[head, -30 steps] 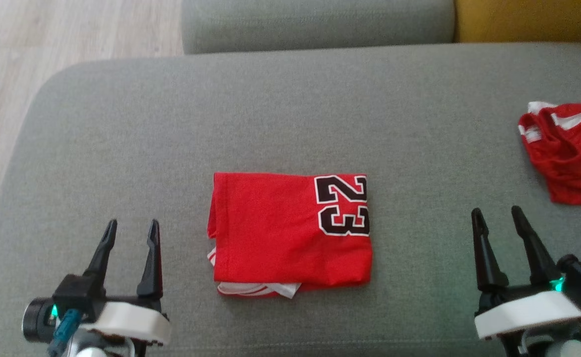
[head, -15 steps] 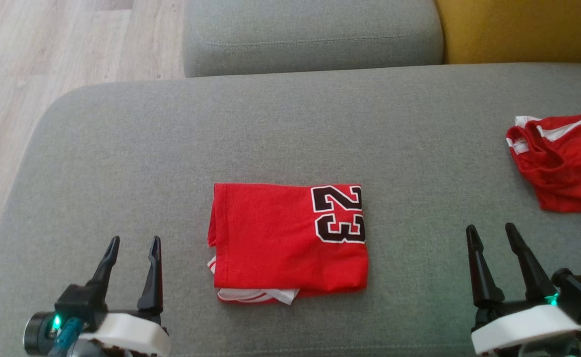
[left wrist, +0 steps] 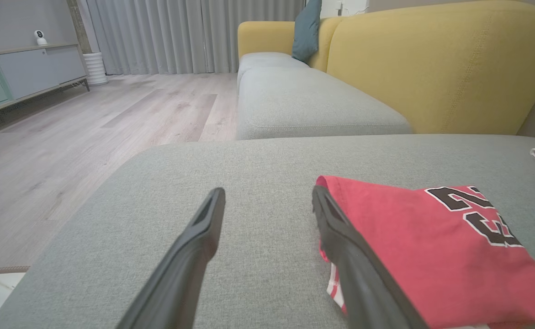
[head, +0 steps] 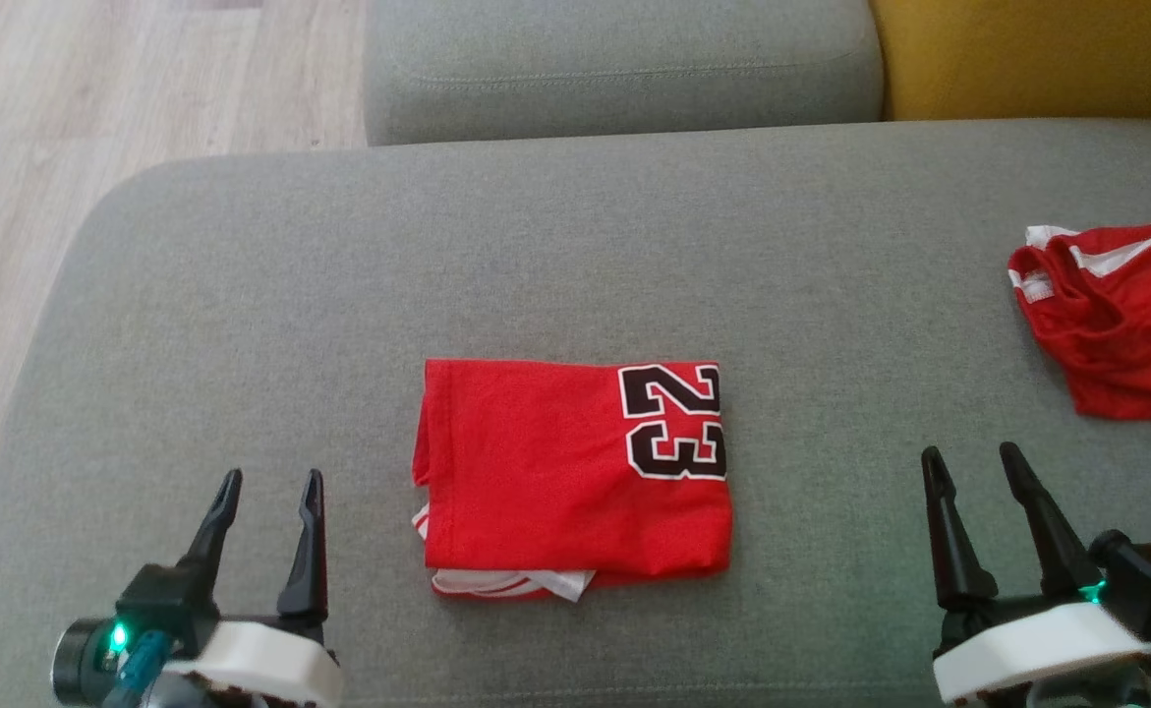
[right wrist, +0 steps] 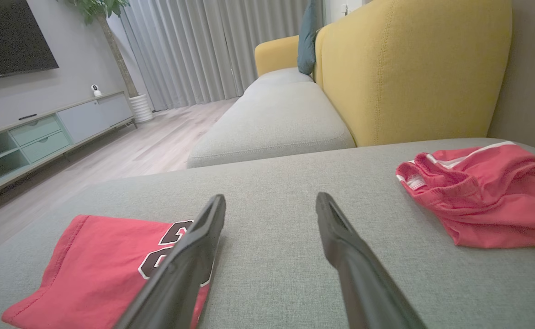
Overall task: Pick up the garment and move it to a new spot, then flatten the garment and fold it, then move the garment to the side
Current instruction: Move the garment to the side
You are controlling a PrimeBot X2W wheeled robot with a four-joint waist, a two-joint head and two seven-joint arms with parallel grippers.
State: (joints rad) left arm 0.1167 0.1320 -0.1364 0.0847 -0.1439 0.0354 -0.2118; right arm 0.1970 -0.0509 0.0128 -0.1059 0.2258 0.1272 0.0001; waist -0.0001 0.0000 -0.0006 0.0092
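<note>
You have the garment, a red jersey folded into a rectangle with a black-and-white 23 at its right end, lying flat on the grey sofa cushion, roughly midway across and toward the near edge. A strip of white trim peeks out from under its near edge; it looks like the lower layers of the fold, though you cannot tell from here how many layers there are. Your left gripper sits low at the near left, just beside the garment's left edge and clear of it in the head view, with its two fingers spread apart and nothing between them. In the left wrist view the same gripper frames bare cushion, and one finger overlaps the garment's corner only by line of sight. Your right gripper is at the near right, well apart from the garment, jaws likewise wide and empty; its wrist view shows the gripper between the garment and a second, crumpled red piece. That crumpled piece lies at the cushion's far right edge. Behind the cushion are another grey seat and a yellow backrest, with wooden floor off to the left.
</note>
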